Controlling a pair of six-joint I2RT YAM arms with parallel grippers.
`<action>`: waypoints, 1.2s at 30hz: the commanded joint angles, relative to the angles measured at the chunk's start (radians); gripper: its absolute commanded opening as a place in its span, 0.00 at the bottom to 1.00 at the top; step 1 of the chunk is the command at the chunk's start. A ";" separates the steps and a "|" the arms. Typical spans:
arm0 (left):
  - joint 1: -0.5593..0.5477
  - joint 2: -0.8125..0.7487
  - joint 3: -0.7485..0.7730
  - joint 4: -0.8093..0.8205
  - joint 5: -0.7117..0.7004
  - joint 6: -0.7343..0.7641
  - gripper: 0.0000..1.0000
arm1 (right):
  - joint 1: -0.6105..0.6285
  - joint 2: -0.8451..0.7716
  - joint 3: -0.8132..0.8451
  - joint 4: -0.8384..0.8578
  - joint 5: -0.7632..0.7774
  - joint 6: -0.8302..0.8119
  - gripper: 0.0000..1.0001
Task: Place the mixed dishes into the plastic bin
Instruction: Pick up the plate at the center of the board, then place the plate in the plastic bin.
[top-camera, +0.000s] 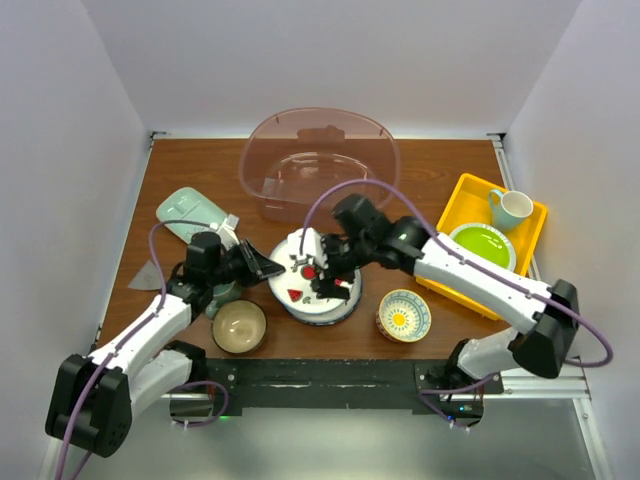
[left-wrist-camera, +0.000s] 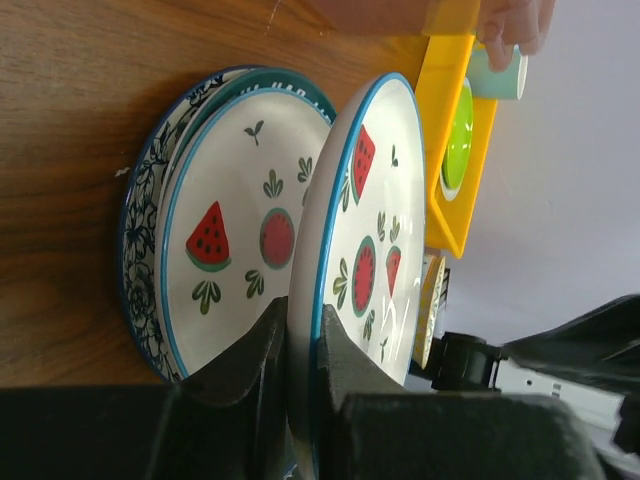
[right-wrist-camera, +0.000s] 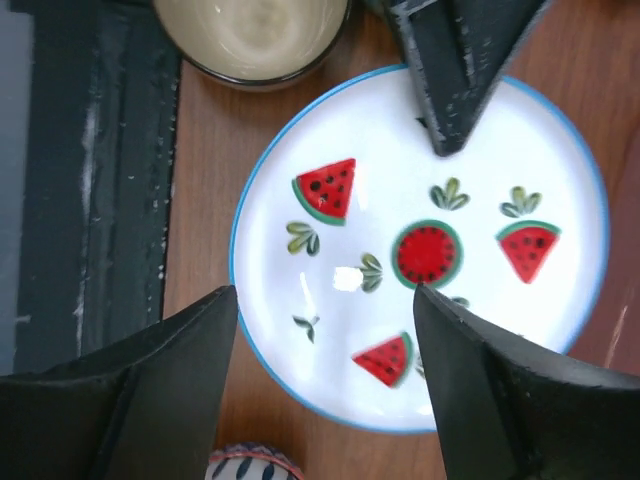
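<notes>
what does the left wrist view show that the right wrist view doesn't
Only left wrist: a second watermelon plate and a blue-patterned plate stacked under the tilted top watermelon plate, plus the yellow tray with the lime-green plate and mug. Only right wrist: the tan bowl, and that the right jaws stand open above the plate. Both: the top watermelon plate, its rim clamped in the left jaws.

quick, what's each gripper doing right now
left gripper: closed on the rim of the top watermelon plate, which is tilted up off the stack
right gripper: open, holding nothing, over that plate
</notes>
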 joint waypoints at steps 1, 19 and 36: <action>-0.003 -0.041 0.096 0.051 0.128 0.090 0.00 | -0.136 -0.088 0.076 -0.136 -0.303 -0.117 0.77; -0.003 0.069 0.378 0.190 0.185 0.221 0.00 | -0.637 -0.243 0.051 -0.016 -0.291 0.096 0.84; 0.012 0.537 0.832 0.224 0.013 0.159 0.00 | -0.739 -0.241 -0.093 0.186 -0.108 0.294 0.98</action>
